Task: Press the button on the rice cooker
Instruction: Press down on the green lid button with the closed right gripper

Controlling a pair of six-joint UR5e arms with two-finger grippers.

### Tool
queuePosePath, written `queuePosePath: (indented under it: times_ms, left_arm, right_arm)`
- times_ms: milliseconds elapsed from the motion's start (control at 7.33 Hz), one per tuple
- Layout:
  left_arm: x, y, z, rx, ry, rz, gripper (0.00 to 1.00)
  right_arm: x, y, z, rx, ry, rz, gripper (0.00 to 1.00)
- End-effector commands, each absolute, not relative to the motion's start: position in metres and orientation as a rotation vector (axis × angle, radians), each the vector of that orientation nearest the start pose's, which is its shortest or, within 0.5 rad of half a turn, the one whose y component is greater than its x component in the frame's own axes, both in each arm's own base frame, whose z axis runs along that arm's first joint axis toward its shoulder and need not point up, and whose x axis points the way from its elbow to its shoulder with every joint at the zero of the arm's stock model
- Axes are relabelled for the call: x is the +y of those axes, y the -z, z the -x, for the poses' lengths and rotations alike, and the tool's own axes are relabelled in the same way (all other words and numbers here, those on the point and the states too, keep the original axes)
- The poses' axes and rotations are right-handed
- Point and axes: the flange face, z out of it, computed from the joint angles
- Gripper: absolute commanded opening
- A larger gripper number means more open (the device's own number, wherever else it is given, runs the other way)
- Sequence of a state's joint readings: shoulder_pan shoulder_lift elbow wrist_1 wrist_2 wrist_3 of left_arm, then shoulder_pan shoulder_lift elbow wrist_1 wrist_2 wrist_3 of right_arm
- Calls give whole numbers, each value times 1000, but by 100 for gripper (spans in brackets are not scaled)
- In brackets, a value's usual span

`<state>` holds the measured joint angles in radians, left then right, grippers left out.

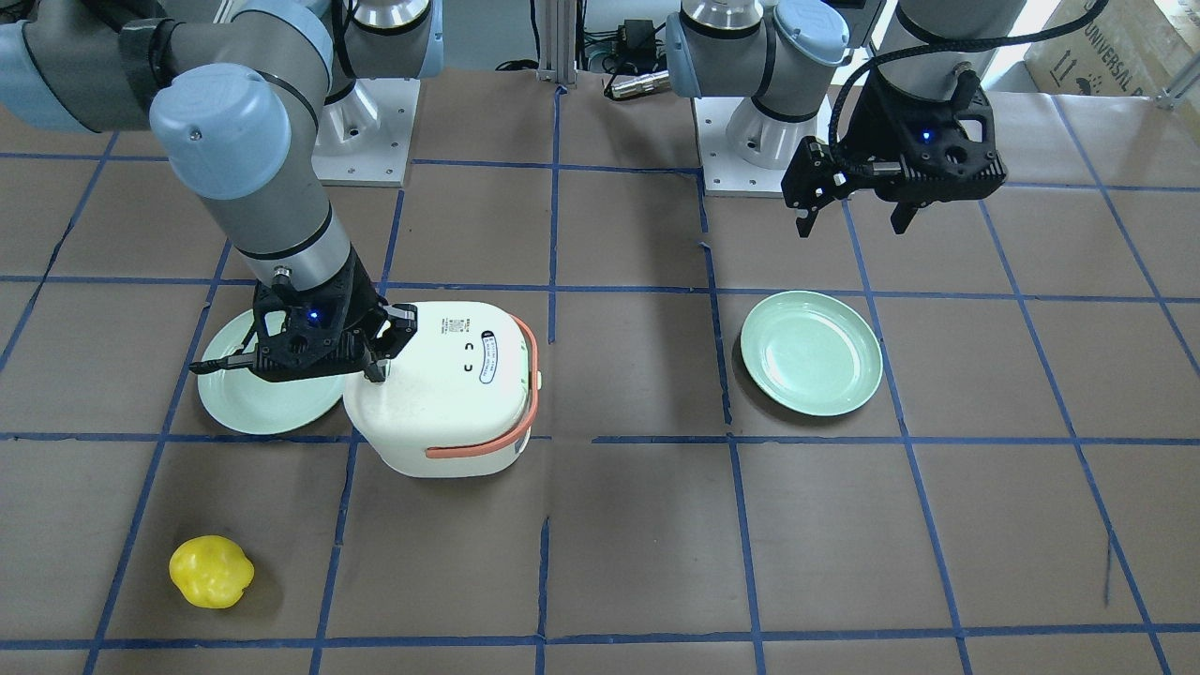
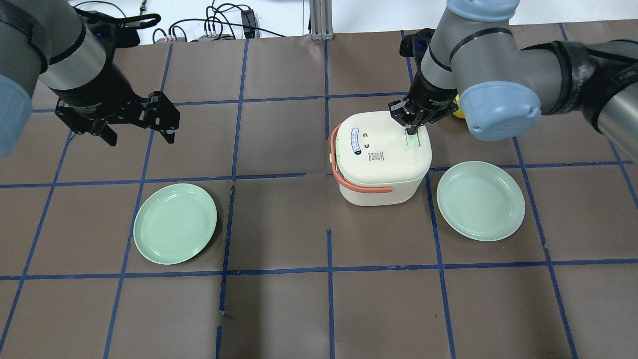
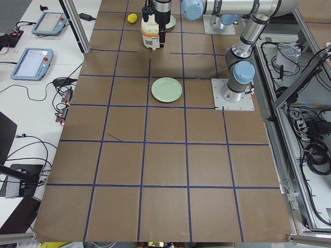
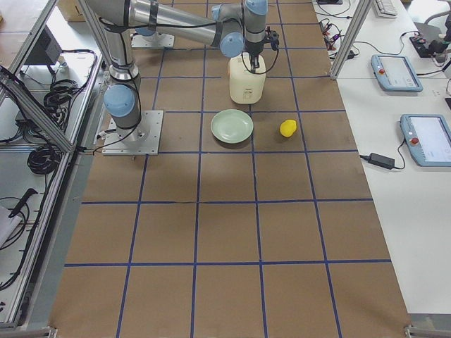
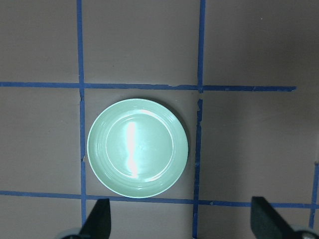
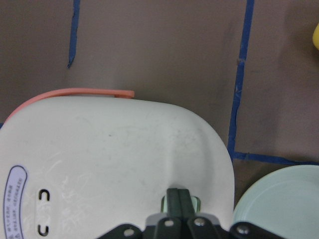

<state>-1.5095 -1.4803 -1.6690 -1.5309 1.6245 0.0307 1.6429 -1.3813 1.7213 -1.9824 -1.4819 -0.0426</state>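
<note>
The white rice cooker (image 2: 381,159) with an orange handle stands right of the table's middle; it also shows in the front view (image 1: 450,403). Its pale mint-green button (image 2: 413,141) sits near the lid's far right edge. My right gripper (image 2: 412,130) is shut and points straight down, its tips touching the button. In the right wrist view the closed fingers (image 6: 178,198) cover most of the button (image 6: 196,203). My left gripper (image 2: 137,134) is open and empty, held above the table far to the left of the cooker.
One green plate (image 2: 175,223) lies under and in front of my left gripper. A second green plate (image 2: 480,200) lies right beside the cooker. A yellow object (image 1: 211,571) lies beyond the cooker, mostly hidden behind my right arm in the overhead view.
</note>
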Motion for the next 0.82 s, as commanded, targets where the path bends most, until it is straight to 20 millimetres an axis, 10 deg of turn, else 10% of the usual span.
queuePosePath:
  times_ms: [0, 682]
  left_arm:
    - [-463, -486, 100, 3086, 44, 49, 100]
    - [-464, -487, 100, 3086, 46, 49, 100]
  right_arm:
    - [-547, -358, -182, 3046, 115, 178, 7]
    - [-543, -371, -182, 3045, 131, 170, 8]
